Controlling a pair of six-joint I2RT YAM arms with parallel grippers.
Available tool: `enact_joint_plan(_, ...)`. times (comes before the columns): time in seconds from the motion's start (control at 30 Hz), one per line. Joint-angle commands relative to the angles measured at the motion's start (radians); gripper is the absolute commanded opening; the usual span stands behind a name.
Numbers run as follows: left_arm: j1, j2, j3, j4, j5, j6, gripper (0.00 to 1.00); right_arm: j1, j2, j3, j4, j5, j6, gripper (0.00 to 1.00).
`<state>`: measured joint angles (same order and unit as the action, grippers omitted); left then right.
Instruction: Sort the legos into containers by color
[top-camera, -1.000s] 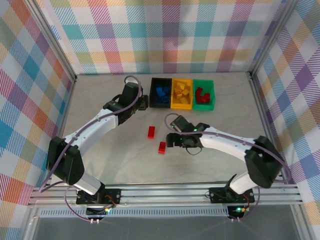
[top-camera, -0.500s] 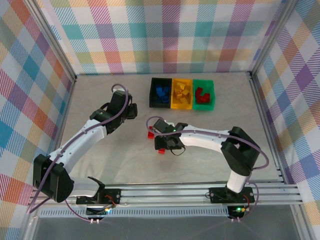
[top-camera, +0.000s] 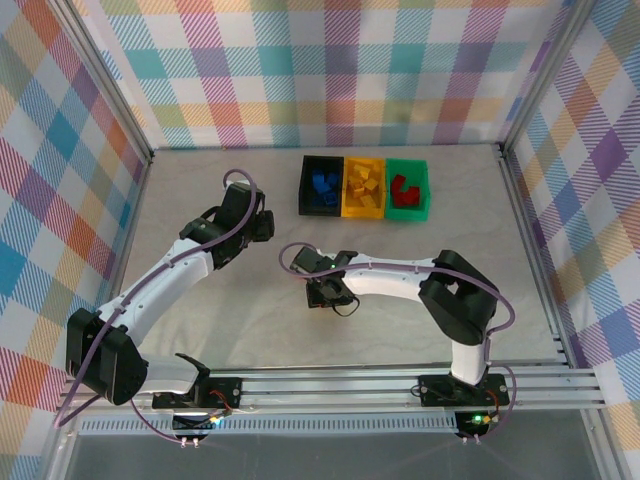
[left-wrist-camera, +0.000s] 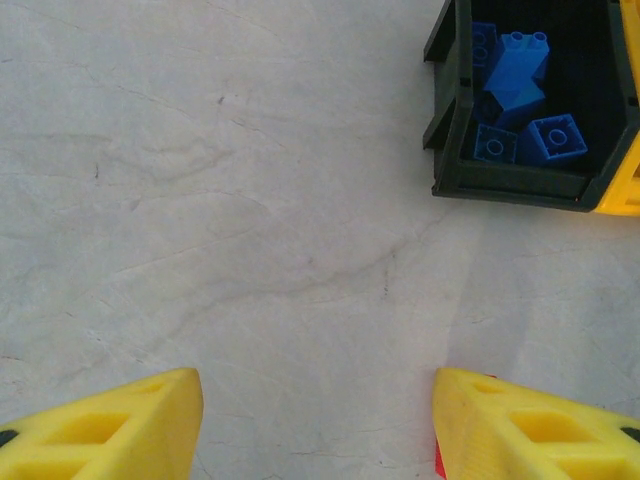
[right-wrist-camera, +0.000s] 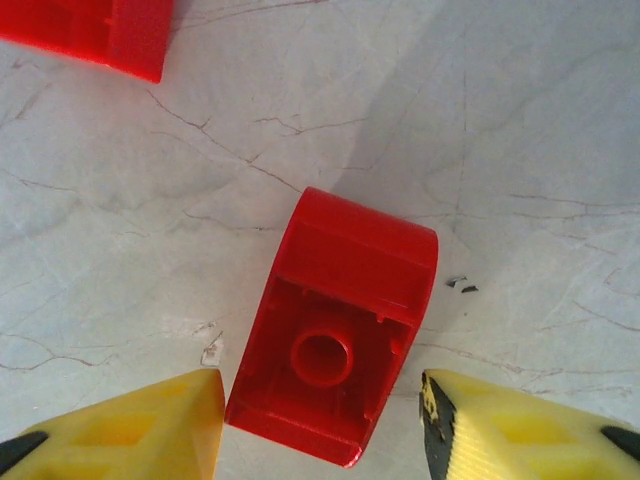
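Right claw (right-wrist-camera: 320, 405) spread wide, straddling an upturned red lego (right-wrist-camera: 335, 325).

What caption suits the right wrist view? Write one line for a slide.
Right gripper, jaws open, straddles an upturned red brick on the table; another red brick lies at the top left.

Pastel plaid walls (top-camera: 330, 70), metal corner posts (top-camera: 118, 90), pale, perhaps marble-patterned tabletop (top-camera: 250, 320).
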<state>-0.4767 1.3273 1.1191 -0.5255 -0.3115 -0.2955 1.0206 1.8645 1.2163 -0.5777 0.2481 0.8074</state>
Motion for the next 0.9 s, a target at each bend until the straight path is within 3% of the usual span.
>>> enact_joint_plan(0.0, 0.007, -0.031, 0.016, -0.031, 0.013, -0.005, 0.61, 0.001, 0.016, 0.022, -0.031, 0.019, 0.009, 0.51)
enact_joint_plan(0.27, 0.006, -0.04, 0.043, -0.064, 0.036, -0.005, 0.61, -0.003, 0.007, 0.006, -0.018, 0.022, -0.017, 0.34)
enact_joint_plan(0.53, 0.006, -0.036, 0.093, -0.112, 0.112, -0.015, 0.6, -0.053, -0.112, -0.056, 0.01, 0.036, -0.082, 0.26)
enact_joint_plan(0.7, 0.006, -0.045, 0.077, -0.118, 0.13, -0.037, 0.6, -0.135, -0.214, -0.073, 0.006, 0.044, -0.155, 0.26)
enact_joint_plan(0.87, -0.007, -0.02, 0.021, -0.053, 0.233, -0.091, 0.59, -0.292, -0.307, -0.055, 0.012, 0.028, -0.285, 0.25)
